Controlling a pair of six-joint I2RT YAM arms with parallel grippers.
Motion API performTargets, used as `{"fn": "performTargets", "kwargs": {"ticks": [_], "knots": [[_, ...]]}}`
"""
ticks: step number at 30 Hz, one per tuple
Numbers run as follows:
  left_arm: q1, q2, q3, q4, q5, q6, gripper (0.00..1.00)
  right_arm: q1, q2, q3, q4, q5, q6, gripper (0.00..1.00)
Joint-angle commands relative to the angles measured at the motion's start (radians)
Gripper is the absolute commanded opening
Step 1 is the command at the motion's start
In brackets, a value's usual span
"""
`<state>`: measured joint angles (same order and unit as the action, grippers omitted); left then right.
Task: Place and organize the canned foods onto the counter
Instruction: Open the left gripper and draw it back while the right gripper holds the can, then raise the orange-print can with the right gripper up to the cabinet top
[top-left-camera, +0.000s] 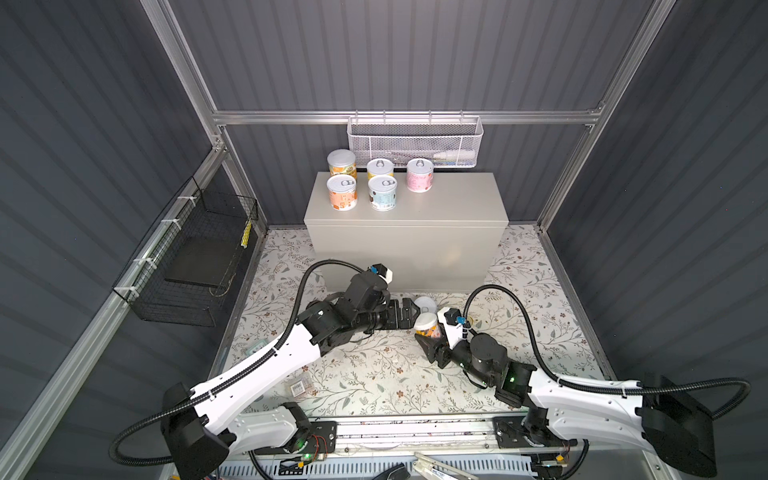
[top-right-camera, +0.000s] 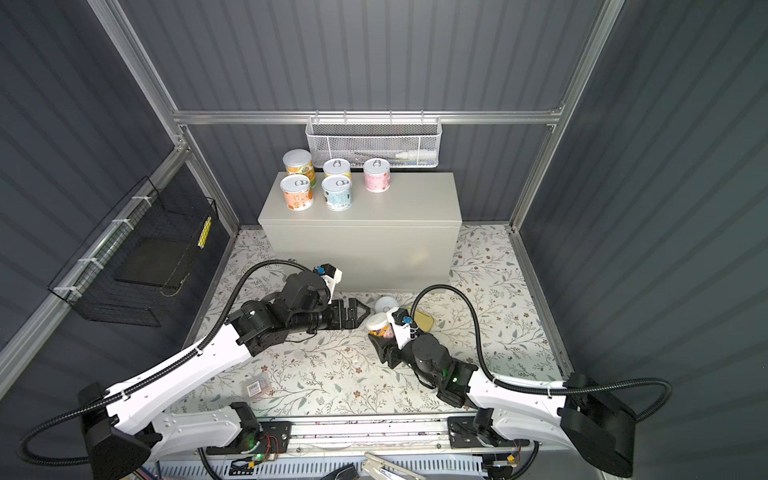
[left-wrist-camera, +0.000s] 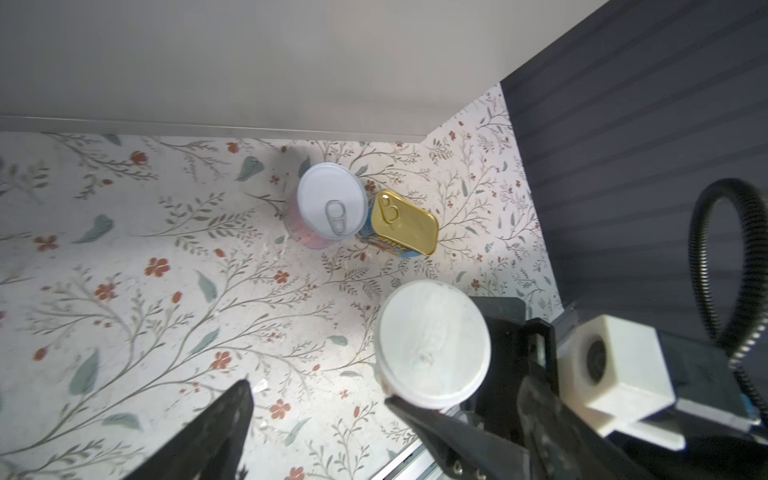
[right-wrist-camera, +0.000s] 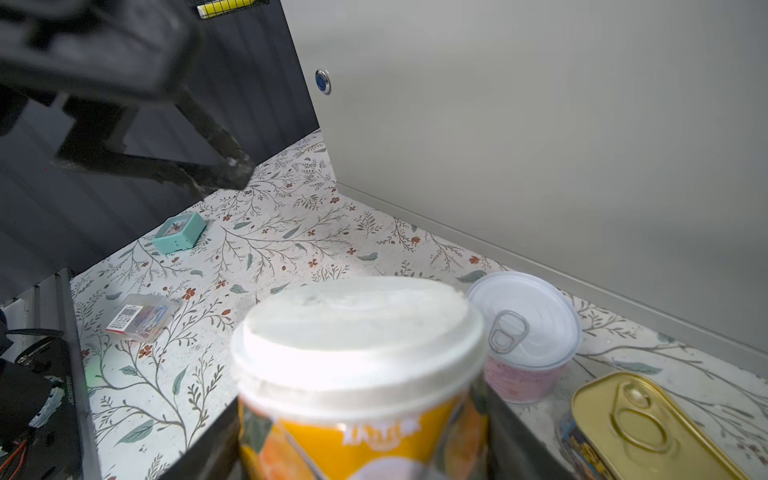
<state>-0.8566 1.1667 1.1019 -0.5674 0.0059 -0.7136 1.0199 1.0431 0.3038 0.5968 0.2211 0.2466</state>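
Note:
Five canned foods stand in a cluster (top-left-camera: 382, 193) (top-right-camera: 337, 193) on the left part of the beige counter (top-left-camera: 457, 199) (top-right-camera: 415, 199). On the floral floor in front of it stand a pink can (left-wrist-camera: 332, 201) (right-wrist-camera: 523, 332) and a gold tin (left-wrist-camera: 405, 224) (right-wrist-camera: 648, 428), close together. My right gripper (right-wrist-camera: 361, 432) (top-left-camera: 430, 332) is shut on an upright yellow-orange can with a white lid (right-wrist-camera: 357, 374) (top-right-camera: 379, 324) (left-wrist-camera: 432, 343). My left gripper (left-wrist-camera: 316, 392) (top-right-camera: 361, 311) is open and holds nothing; one fingertip lies right beside that can's lid.
A white mesh basket (top-left-camera: 413, 141) hangs on the back rail above the counter. A black wire basket (top-left-camera: 195, 257) is on the left wall. A clear barcode packet (top-left-camera: 300, 387) (right-wrist-camera: 141, 318) and a small teal box (right-wrist-camera: 179, 232) lie on the floor at the left.

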Motion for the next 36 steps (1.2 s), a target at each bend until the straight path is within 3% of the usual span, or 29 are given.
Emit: {"fn": "performTargets", "kwargs": {"ticks": [1, 11, 16, 25, 30, 36], "knots": [[0.012, -0.056, -0.026, -0.086, -0.087, 0.057, 1.0, 0.0, -0.038, 0.012, 0.028, -0.001, 0.007, 0.68], [0.015, -0.153, -0.201, -0.093, -0.263, 0.124, 1.0, 0.0, -0.105, 0.064, -0.075, 0.015, -0.029, 0.69], [0.014, -0.205, -0.287, -0.019, -0.3, 0.165, 1.0, -0.001, -0.147, 0.107, -0.139, 0.018, 0.002, 0.69], [0.014, -0.372, -0.585, 0.364, -0.363, 0.324, 1.0, -0.001, -0.212, 0.243, -0.346, 0.059, 0.063, 0.68], [0.014, -0.464, -0.76, 0.623, -0.294, 0.45, 1.0, -0.001, -0.238, 0.327, -0.439, 0.065, 0.062, 0.68], [0.014, -0.493, -0.831, 0.762, -0.247, 0.552, 1.0, -0.009, -0.214, 0.462, -0.537, 0.076, 0.041, 0.69]]}}
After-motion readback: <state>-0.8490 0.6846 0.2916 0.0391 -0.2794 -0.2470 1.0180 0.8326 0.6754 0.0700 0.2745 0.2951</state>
